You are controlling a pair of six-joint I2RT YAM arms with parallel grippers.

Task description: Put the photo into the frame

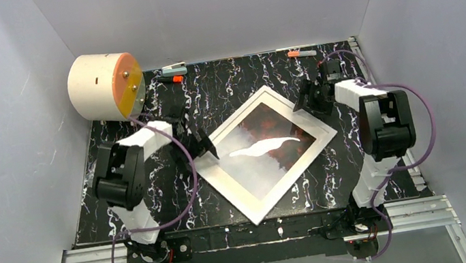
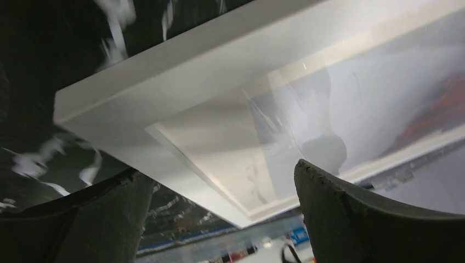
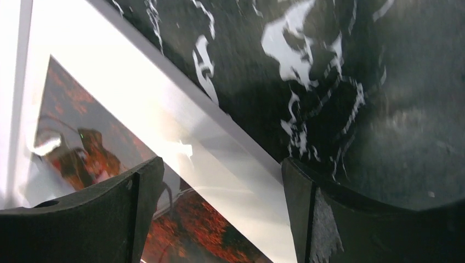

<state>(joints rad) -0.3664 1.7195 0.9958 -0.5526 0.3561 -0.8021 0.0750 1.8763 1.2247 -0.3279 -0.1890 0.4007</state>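
The white frame lies cornerwise on the black marbled table, face up. The photo shows inside it, dark red-orange at the back and misty grey-white at the front, with a glare streak across it. My left gripper is open at the frame's left corner, and that corner fills the left wrist view beyond the gripper. My right gripper is open over the frame's far right edge. In the right wrist view the gripper straddles the white border, with the red photo below it.
A white cylinder with an orange face stands at the back left corner. Two markers with orange parts lie along the table's back edge. Grey walls enclose the table on three sides.
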